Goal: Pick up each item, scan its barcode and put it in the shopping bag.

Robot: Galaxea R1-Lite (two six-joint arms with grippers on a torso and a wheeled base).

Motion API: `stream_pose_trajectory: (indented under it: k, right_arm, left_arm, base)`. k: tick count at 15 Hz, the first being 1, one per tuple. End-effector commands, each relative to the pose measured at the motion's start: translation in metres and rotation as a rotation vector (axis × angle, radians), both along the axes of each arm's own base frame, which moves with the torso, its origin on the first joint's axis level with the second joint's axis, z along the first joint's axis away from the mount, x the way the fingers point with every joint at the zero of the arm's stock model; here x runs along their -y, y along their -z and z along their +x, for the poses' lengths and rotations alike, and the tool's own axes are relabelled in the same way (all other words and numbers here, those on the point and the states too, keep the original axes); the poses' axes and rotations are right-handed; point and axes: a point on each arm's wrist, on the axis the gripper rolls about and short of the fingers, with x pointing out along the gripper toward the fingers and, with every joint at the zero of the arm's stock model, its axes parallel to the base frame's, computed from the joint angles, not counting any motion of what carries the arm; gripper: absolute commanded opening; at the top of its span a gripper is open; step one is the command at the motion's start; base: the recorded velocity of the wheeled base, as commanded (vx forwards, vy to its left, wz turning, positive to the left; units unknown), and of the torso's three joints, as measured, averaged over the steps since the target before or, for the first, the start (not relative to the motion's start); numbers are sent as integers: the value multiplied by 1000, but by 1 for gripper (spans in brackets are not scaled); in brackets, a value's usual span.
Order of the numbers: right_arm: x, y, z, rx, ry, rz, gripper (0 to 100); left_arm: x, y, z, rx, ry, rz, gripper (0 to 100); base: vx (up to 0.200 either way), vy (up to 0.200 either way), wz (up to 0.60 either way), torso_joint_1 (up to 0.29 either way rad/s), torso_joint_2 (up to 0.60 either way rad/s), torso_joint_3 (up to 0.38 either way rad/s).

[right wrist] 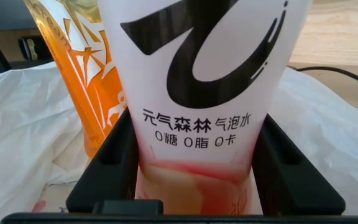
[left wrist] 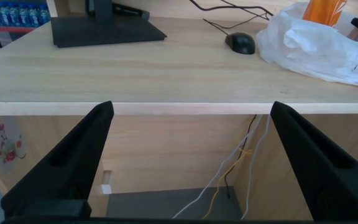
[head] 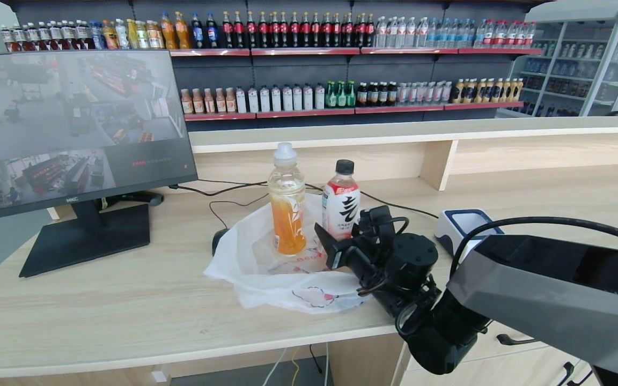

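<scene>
A white bottle (head: 341, 198) with a black cap and a pink base stands upright on the white shopping bag (head: 266, 273). The bag lies crumpled on the wooden counter (head: 126, 300). My right gripper (head: 347, 229) is shut on the bottle's lower part, one finger pressed on each side (right wrist: 194, 155). Just beside the white bottle (right wrist: 197, 74) stands an orange drink bottle (head: 286, 209) with a white cap, also on the bag (right wrist: 17, 124). My left gripper (left wrist: 191, 112) hangs open in front of the counter's front edge, level with it, holding nothing.
A barcode scanner (head: 467, 225), white with a blue top, sits to the right of the bag. A monitor (head: 67, 128) on a black stand fills the left side. A black mouse (left wrist: 240, 42) and cables lie behind the bag. A raised ledge runs along the counter's back.
</scene>
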Motion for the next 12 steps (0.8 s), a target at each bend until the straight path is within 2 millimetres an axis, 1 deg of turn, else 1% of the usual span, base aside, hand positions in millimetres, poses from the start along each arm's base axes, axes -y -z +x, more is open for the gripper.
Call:
stream_pose_trajectory:
  k: [1,8,11,12]
  right_arm:
    - [-1,2,-2,-9,-3,-6,0]
    - [-2,5,-4,-19,-10,-10,0]
    - [-4,-3,-1,6,-11,14,0]
    - [-4,-2,-1,0,-11,15,100]
  left_arm:
    - [0,0,0,0,0,0,100]
    - [0,0,0,0,0,0,100]
    - [0,0,0,0,0,0,100]
    - [0,0,0,0,0,0,100]
  base:
    - [0,0,0,0,0,0]
    - [0,0,0,0,0,0]
    - [0,0,0,0,0,0]
    - [0,0,0,0,0,0]
